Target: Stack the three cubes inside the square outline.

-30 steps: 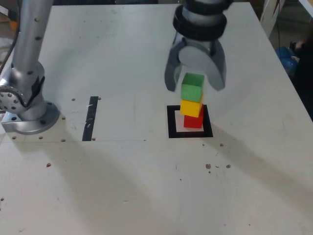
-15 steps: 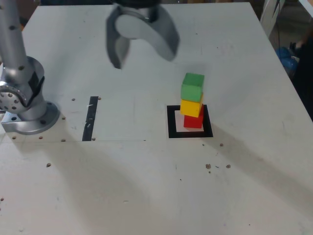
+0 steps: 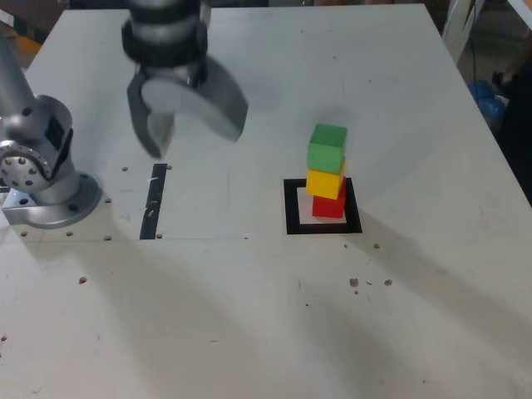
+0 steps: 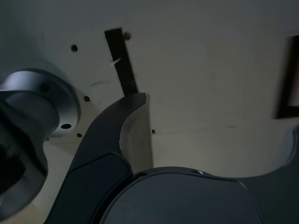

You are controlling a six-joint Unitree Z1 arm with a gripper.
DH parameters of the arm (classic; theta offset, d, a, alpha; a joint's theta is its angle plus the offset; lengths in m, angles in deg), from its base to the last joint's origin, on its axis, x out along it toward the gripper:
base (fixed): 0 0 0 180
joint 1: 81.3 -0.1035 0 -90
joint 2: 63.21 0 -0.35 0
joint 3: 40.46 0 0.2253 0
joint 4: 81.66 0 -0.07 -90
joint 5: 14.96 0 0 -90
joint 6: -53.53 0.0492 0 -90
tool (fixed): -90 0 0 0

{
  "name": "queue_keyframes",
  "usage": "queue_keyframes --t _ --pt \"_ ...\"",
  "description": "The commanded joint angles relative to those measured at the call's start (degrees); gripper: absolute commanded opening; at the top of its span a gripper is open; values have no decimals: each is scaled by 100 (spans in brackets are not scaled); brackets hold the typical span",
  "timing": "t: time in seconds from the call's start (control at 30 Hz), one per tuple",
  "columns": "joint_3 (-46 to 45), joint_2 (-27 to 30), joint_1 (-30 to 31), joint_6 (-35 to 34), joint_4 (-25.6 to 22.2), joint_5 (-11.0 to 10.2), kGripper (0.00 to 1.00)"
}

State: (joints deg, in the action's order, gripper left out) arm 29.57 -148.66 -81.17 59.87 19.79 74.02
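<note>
The three cubes stand in one column in the exterior view: the green cube (image 3: 327, 148) on the yellow cube (image 3: 326, 184), and that on the red cube (image 3: 329, 206). The red one rests inside the square outline (image 3: 291, 208), a black tape frame with a white centre. My gripper (image 3: 193, 140) hangs open and empty well off to the exterior view's left of the stack, above the table. In the wrist view the gripper (image 4: 218, 112) has only bare table between its jaws, and an edge of the square outline (image 4: 287, 77) shows; the cubes are out of that view.
A straight black tape strip (image 3: 153, 202) (image 4: 120, 60) lies below the gripper. The arm's metal base (image 3: 41, 187) (image 4: 39, 100) sits at the exterior view's left. Small specks (image 3: 370, 283) dot the white table (image 3: 249, 316), whose edge runs along the exterior view's right.
The gripper, already open around the green cube, left it on the stack, and swung away to the exterior view's left. The stack has stayed still.
</note>
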Motion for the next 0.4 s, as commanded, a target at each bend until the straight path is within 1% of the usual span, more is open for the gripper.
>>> queue_keyframes --t 0.0,0.07,0.2,0.37 --pt "-774 -85 -13 58 221 83 99" --pt "-885 -129 -13 101 378 127 99" --pt "-1046 -213 -13 198 608 131 99" --pt "-1122 -282 -13 212 644 25 99"
